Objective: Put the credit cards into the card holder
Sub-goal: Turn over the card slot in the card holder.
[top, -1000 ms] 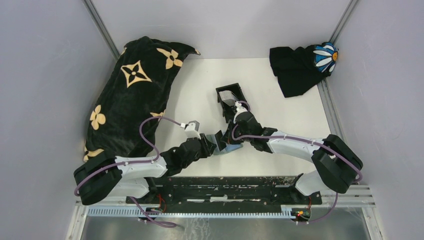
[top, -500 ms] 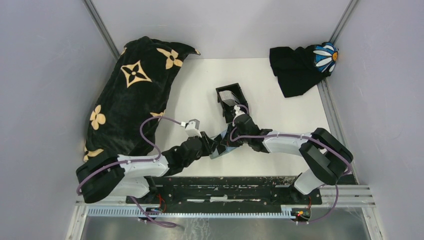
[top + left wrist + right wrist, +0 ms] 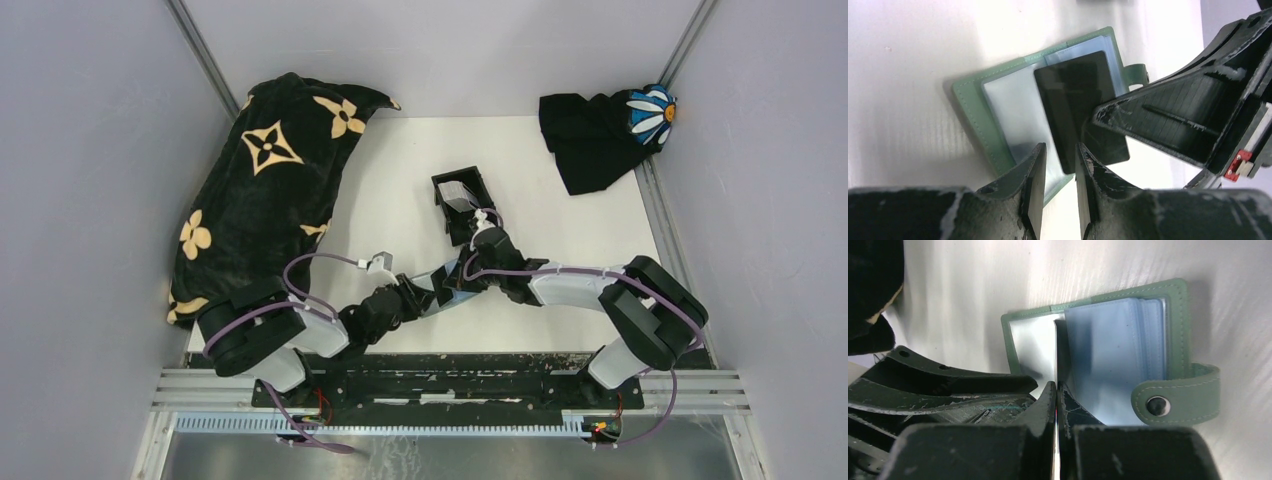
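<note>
While pinched in right tool (image 3: 1056, 388), card (image 3: 1073, 95) overlies green holder (image 3: 970, 107).

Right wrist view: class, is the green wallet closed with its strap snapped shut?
No, the wallet lies open with its clear sleeves showing, and its snap strap sticks out unfastened.

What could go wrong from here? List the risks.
The right gripper pinches the card by one edge only, so it may twist or slip. The wallet seems loose on the table, and the left gripper sits open at its edge, so a push could shift it.
</note>
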Tool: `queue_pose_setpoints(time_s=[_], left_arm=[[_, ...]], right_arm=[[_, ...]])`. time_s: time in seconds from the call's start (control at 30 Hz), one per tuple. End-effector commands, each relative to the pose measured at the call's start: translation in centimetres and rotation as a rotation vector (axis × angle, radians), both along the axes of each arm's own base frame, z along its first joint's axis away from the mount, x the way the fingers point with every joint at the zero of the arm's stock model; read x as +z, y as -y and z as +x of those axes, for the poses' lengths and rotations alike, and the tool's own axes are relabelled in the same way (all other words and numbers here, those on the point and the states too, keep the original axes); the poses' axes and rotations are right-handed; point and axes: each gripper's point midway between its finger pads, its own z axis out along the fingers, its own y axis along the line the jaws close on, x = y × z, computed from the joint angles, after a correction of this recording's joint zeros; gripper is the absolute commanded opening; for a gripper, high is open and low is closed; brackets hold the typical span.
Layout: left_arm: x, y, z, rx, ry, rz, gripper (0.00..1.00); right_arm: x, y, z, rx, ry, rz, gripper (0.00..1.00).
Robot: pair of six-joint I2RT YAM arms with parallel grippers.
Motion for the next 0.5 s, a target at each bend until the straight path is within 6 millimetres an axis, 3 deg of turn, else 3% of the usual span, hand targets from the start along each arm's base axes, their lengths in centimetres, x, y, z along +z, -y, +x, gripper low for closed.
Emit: queue_pose_setpoints(time_s=[0.0,0.47], left_arm=[[2.92,0.31,0.92,0.054,0.069,-0.169,0.35],[2.50,0.20,1.02,0.051,0.081,-0.226,0.39]], right_arm=[[1.90,0.17,0.90,-0.028,0.022,0.060,0.01],[2.65,-0.20,0.97,-0.037,-0.013,0.137,0.01]])
